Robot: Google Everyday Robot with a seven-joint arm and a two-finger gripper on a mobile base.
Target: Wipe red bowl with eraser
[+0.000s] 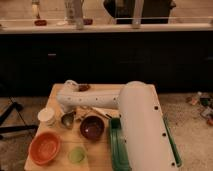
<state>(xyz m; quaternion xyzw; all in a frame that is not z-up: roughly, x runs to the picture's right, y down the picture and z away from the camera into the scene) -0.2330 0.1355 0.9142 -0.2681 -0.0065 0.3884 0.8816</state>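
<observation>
Gripper (68, 119) half hidden under arm (90, 100), beside white cup (46, 116).

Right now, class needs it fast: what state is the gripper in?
Gripper: low over the wooden table, between the white cup and the dark red bowl; state cannot be told.

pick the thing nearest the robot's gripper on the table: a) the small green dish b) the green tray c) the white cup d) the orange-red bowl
c) the gripper hangs at the end of the white arm right beside the white cup, while the orange-red bowl and the other two sit farther off.
</observation>
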